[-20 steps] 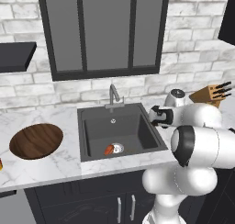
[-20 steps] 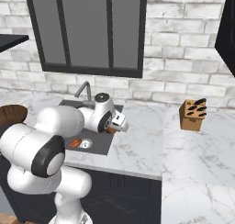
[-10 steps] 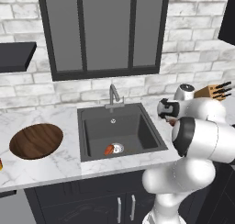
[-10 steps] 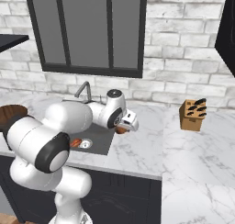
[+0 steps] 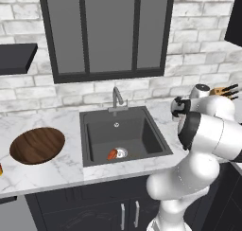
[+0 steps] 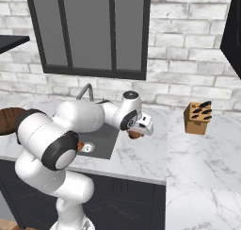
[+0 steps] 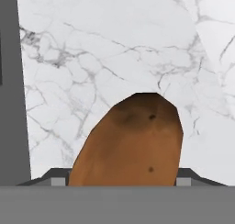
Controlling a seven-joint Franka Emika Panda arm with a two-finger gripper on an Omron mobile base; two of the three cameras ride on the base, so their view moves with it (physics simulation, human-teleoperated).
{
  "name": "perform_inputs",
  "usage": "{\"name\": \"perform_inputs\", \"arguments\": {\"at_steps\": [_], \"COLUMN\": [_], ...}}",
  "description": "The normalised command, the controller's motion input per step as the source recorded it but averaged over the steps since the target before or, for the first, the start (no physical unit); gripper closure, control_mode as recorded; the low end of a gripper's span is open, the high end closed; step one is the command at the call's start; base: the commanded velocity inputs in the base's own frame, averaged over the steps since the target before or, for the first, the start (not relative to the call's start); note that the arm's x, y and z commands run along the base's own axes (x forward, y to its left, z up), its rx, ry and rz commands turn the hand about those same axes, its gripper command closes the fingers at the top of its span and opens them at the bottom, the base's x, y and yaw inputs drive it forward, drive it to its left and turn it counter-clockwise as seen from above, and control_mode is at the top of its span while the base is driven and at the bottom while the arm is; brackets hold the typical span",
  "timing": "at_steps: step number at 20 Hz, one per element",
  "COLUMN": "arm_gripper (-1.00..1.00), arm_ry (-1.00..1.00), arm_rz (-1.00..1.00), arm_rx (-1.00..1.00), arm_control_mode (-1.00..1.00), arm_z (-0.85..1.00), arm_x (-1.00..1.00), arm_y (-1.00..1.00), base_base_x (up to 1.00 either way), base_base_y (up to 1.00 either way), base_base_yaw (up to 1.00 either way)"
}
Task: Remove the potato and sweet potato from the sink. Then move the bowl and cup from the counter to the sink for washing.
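Note:
My gripper (image 6: 141,128) hangs over the white marble counter (image 6: 141,158) just right of the sink (image 5: 137,130), shut on the dull brown potato (image 6: 135,134). In the hand view the potato (image 7: 131,140) stands between the two fingertips (image 7: 57,181), above bare counter (image 7: 114,48), with the sink's dark edge (image 7: 9,81) at the left. The reddish-orange sweet potato (image 5: 112,155) lies on the basin floor beside the drain. The dark wooden bowl (image 5: 37,145) rests on the counter left of the sink. A sliver of the cup (image 5: 0,169) shows at the left edge.
A slim faucet (image 5: 117,98) stands behind the sink. A wooden knife block (image 6: 196,117) sits on the counter to the right of the gripper, near the brick wall. Dark cabinets run below the counter.
The arm has swung right with the potato, from over the sink's right rim to above the counter beside the sink. The sweet potato and bowl have not moved.

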Motion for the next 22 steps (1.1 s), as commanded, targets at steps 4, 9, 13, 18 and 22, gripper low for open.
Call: {"name": "perform_inputs", "arguments": {"at_steps": [4,9,13,18,22], "arm_gripper": [1.00,1.00,1.00,1.00,1.00], "arm_ry": [0.02,0.04,0.03,0.07,0.12], "arm_rz": [0.02,0.02,0.04,0.03,0.02], "arm_rx": [0.00,0.00,0.00,0.00,0.02], "arm_control_mode": [-1.00,-1.00,-1.00,-1.00,-1.00], "arm_z": [-0.08,-0.20,-0.17,-0.25,-0.29], "arm_x": [0.02,0.07,0.09,0.07,0.07], "arm_y": [-0.33,-0.24,-0.26,-0.17,-0.08], "base_base_x": [0.00,0.00,0.00,0.00,0.00], "base_base_y": [0.00,0.00,0.00,0.00,0.00], "base_base_yaw": [0.00,0.00,0.00,0.00,0.00]}}
